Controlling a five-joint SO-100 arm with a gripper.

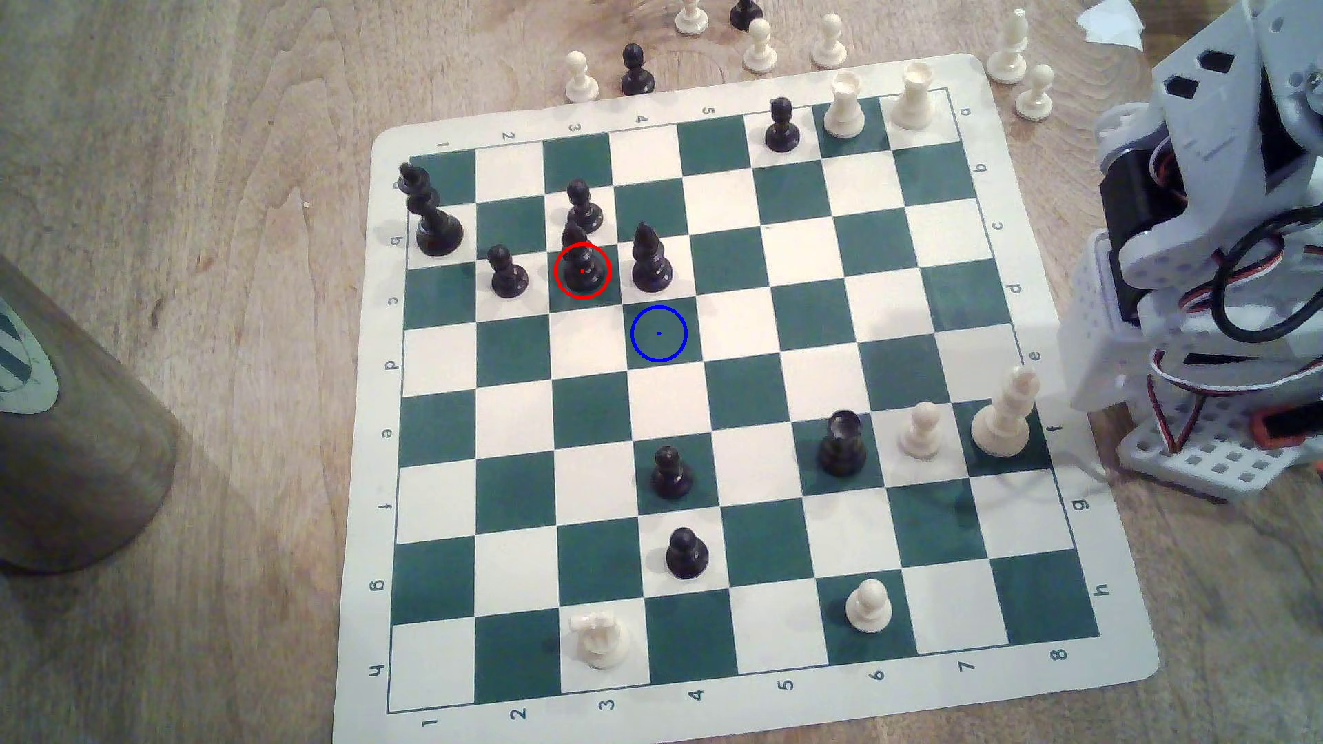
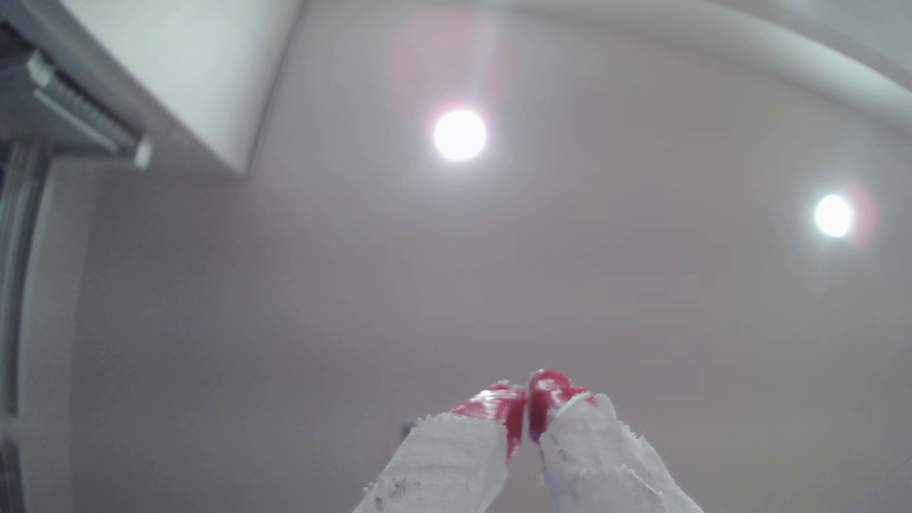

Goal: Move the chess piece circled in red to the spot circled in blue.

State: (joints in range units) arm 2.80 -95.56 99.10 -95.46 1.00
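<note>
Exterior view, bishop (image 1: 581, 266) on board, pincer (image 2: 527, 394) aimed ceilingward, pressed together

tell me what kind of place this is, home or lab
Probably a room in a home, not a lab: a roll-up chess mat lies on a wooden table, and past the shut gripper the wrist view shows a plain ceiling with two recessed lights.

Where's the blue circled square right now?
In the exterior view, the blue-ringed green square lies near the board's middle, diagonally below-right of the red-circled black bishop and directly below the other black bishop.
</note>
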